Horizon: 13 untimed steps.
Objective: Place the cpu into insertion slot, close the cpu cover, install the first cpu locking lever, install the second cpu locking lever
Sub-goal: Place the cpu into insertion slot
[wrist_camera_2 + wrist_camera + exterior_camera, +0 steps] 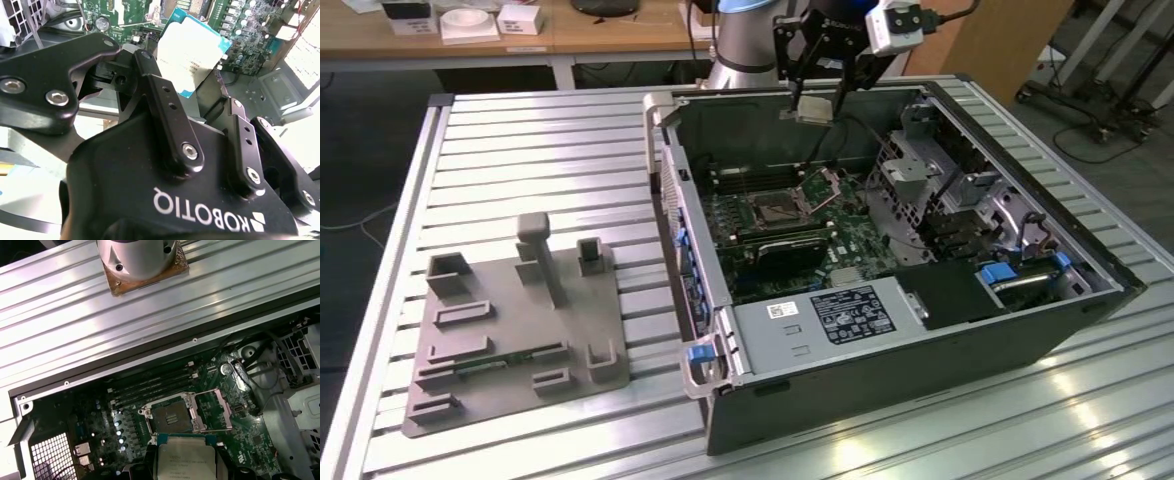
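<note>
Black end effector (817, 100) grips the cpu (192, 50) above the open case (894, 370) holding the uncovered insertion slot (172, 419).

My pincer (817, 103) hangs with the cpu (809, 110) clamped above the open case (894, 370). I see nothing between it and the slot (774, 210) below. The cover (830, 184) stands raised just beside the slot, on the exterior view's right. Further to that side the drive cage (927, 170) rises high. The black box (854, 312) blocks the near side.
</note>
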Tool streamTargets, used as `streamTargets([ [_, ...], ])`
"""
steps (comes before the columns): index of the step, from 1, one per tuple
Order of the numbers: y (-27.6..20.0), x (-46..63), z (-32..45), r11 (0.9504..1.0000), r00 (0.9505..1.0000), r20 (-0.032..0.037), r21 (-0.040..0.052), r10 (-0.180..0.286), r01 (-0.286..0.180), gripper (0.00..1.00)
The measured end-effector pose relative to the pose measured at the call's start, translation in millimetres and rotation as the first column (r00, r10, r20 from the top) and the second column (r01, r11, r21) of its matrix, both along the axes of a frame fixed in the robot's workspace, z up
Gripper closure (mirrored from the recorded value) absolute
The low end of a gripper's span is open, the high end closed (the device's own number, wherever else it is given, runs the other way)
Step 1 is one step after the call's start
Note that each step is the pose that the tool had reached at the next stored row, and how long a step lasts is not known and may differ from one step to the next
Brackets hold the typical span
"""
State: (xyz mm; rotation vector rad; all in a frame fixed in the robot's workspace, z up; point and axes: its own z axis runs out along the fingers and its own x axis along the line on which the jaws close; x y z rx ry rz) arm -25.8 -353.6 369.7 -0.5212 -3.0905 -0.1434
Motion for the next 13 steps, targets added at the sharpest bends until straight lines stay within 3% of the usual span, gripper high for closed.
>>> streamTargets([
  [13, 0.0, 0.0, 0.0, 0.9995, 0.9995, 0.0, 0.0, -0.032, 0.032, 0.46],
])
